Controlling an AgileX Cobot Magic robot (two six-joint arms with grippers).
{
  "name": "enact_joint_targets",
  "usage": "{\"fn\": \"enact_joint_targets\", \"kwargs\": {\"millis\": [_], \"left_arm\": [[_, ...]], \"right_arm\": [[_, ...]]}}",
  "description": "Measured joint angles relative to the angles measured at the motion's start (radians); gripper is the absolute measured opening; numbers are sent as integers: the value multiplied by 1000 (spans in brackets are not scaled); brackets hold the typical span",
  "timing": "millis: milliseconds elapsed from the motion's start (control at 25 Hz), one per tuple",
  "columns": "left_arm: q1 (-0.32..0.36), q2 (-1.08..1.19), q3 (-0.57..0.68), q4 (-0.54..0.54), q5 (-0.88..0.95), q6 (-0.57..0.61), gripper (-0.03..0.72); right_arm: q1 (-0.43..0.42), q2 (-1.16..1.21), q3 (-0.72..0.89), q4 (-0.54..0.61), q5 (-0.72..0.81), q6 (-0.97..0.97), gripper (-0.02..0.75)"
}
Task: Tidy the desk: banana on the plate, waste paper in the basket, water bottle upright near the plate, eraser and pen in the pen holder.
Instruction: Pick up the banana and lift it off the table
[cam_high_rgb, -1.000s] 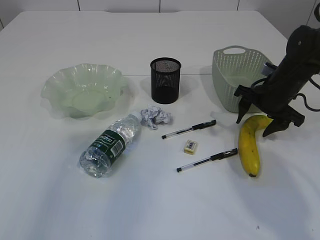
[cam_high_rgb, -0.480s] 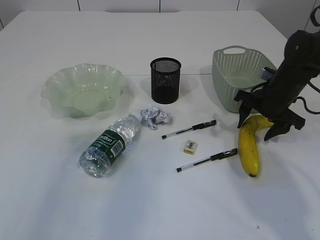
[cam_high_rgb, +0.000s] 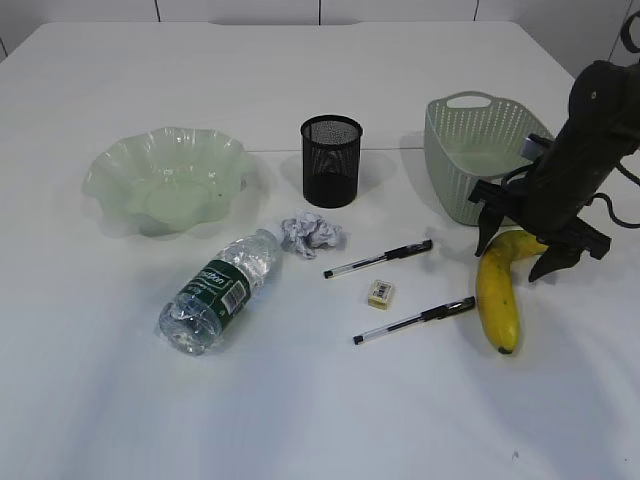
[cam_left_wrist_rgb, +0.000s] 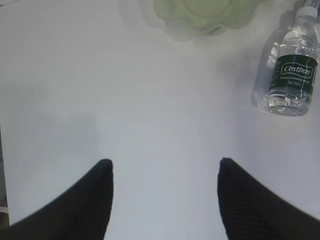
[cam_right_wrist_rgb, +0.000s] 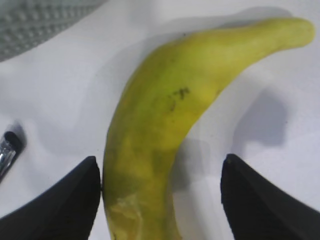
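Note:
A yellow banana (cam_high_rgb: 497, 290) (cam_right_wrist_rgb: 165, 125) lies flat on the table in front of the basket (cam_high_rgb: 480, 150). My right gripper (cam_high_rgb: 508, 255) (cam_right_wrist_rgb: 160, 165) is open and straddles the banana's upper part; its left finger (cam_right_wrist_rgb: 80, 200) touches the peel and the right one stands apart. The left gripper (cam_left_wrist_rgb: 165, 162) hangs open over bare table, outside the exterior view. The water bottle (cam_high_rgb: 220, 290) (cam_left_wrist_rgb: 292, 75) lies on its side near the green wavy plate (cam_high_rgb: 100, 170) (cam_left_wrist_rgb: 200, 15). Waste paper (cam_high_rgb: 311, 234), two pens (cam_high_rgb: 378, 259) (cam_high_rgb: 412, 320), the eraser (cam_high_rgb: 381, 292) and the black mesh pen holder (cam_high_rgb: 331, 160) sit mid-table.
The basket's wall (cam_right_wrist_rgb: 40, 20) is close behind the right gripper. The lower pen's cap (cam_right_wrist_rgb: 7, 150) lies just left of the banana. White table stretches in front of the objects and under the left gripper.
My right gripper shifted slightly and settled a little lower around the banana, then held still. Nothing else moved.

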Motion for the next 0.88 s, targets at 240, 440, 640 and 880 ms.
{"fn": "enact_joint_targets", "kwargs": {"millis": [240, 440, 640, 880], "left_arm": [[0, 0, 0, 0, 2, 0, 465], [0, 0, 0, -2, 8, 0, 465], [0, 0, 0, -3, 28, 0, 465], [0, 0, 0, -3, 33, 0, 465]], "right_arm": [[0, 2, 0, 0, -7, 0, 547], [0, 2, 0, 0, -14, 0, 426], [0, 2, 0, 0, -30, 0, 327], [0, 2, 0, -4, -56, -2, 290]]}}
